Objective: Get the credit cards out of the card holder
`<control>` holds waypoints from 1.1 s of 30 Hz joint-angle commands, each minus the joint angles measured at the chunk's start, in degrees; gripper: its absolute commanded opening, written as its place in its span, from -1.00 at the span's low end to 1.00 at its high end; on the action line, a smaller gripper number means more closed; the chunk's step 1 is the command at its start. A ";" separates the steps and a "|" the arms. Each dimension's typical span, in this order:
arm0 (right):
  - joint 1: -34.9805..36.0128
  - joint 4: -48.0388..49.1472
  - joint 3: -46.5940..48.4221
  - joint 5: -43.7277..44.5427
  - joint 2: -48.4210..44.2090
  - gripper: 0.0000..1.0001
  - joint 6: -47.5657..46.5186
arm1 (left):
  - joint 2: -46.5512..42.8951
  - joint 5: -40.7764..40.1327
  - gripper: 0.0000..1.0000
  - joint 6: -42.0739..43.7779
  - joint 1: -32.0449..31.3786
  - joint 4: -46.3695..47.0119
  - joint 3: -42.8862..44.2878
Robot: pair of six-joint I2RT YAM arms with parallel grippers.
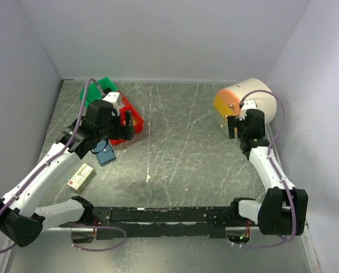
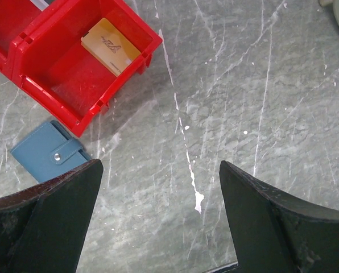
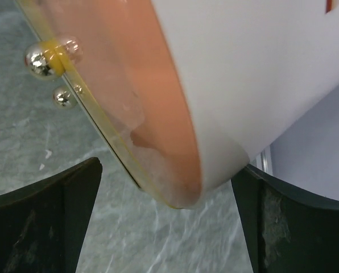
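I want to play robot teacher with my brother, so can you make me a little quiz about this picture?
1. True or false: the blue card holder is snapped shut.
2. What lies inside the red bin? A) a tan card B) a green ball C) a spoon
3. Which is nearer the card holder: the left end effector or the right end effector?

Key: 1 true. 2 A. 3 the left one.
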 commanded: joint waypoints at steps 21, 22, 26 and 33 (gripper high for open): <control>-9.26 14.29 16.12 -11.96 23.71 0.79 -12.37 | -4.16 -1.00 0.91 1.52 -0.31 -3.17 0.77; -9.38 14.18 17.09 -12.03 24.46 0.79 -12.26 | -3.92 -1.13 0.91 1.52 -0.31 -3.04 0.88; -9.46 14.64 19.10 -12.99 25.24 0.79 -9.03 | -2.87 -3.34 0.91 0.28 -0.31 -3.29 1.12; -9.46 13.29 15.03 -9.50 13.99 0.97 -2.06 | 1.27 -4.08 0.91 -2.28 -0.25 -3.80 -0.06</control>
